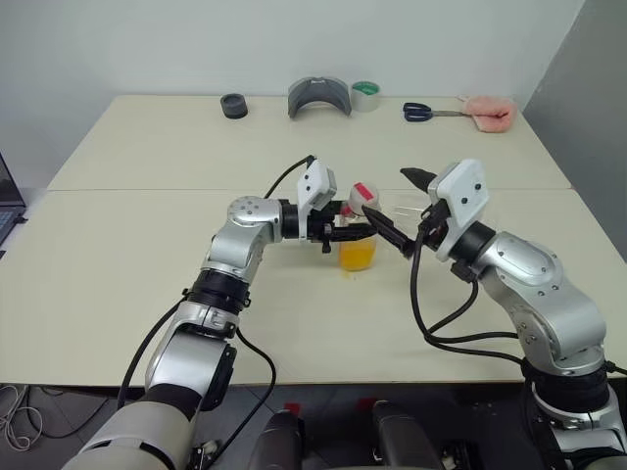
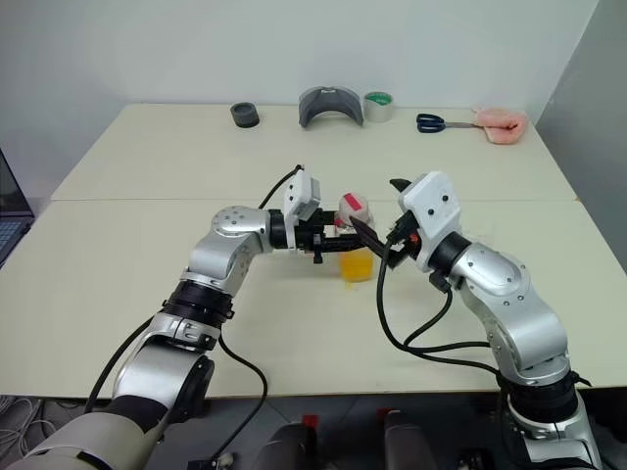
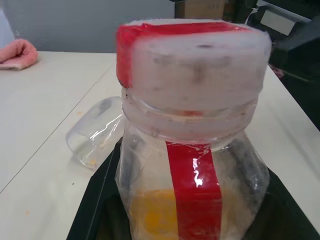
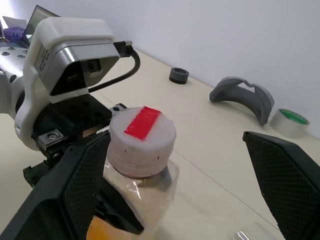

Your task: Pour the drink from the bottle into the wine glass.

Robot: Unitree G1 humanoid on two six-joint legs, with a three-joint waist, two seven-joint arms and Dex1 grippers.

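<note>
In the left eye view I hold the bottle (image 1: 358, 233) at the centre of the frame with my left gripper (image 1: 345, 227), its jaws closed on the body well above the counter (image 1: 127, 255). The cap (image 1: 364, 192) is still on and the drink (image 1: 357, 255) sits low in the bottle, so nothing is poured yet. My right gripper (image 1: 397, 211) stands just right of the cap, jaws spread wide and holding nothing; I judge uncapping comes next.

The right eye view repeats this at centre frame, and I cannot pick out the wine glass there.

The left wrist view shows the wine glass (image 3: 95, 131) at mid-left, lying on its side on the counter beyond the bottle, apparently empty. It will need standing up before any pour.

The right wrist view looks down on the cap's red stripe (image 4: 143, 122) at lower centre, between my open jaws but not touched by them.
</note>
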